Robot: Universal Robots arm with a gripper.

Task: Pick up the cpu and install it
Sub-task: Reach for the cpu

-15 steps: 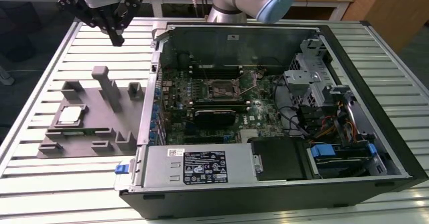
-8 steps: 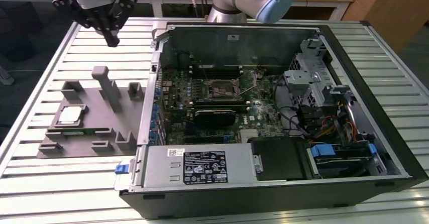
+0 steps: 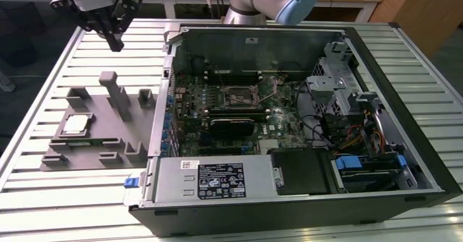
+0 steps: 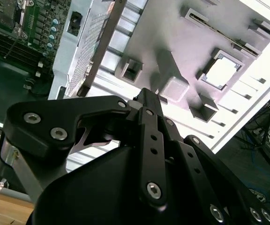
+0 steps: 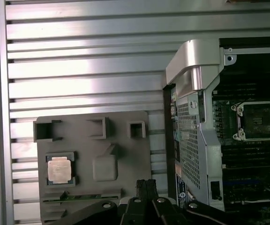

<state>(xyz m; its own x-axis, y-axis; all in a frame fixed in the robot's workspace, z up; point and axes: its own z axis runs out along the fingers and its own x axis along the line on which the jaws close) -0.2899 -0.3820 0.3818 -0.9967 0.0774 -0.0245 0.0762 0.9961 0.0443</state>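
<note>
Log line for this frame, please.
gripper: shut, empty, aloft | silvery-white square cpu: lying in grey fixture, untouched

Exterior view: high, oblique, looking down across the slatted table onto the open computer case and grey parts holder. First wrist view: straight down from well above. Second wrist view: tilted, close behind the gripper. All three share the holder and the case wall beside it.

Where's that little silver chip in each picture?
Exterior view: the cpu sits in the grey holder, at the exterior view's left of the computer case.
Second wrist view: cpu in the holder's recess.
First wrist view: cpu, same recess.
Shared landmark: the square post beside it.
</note>
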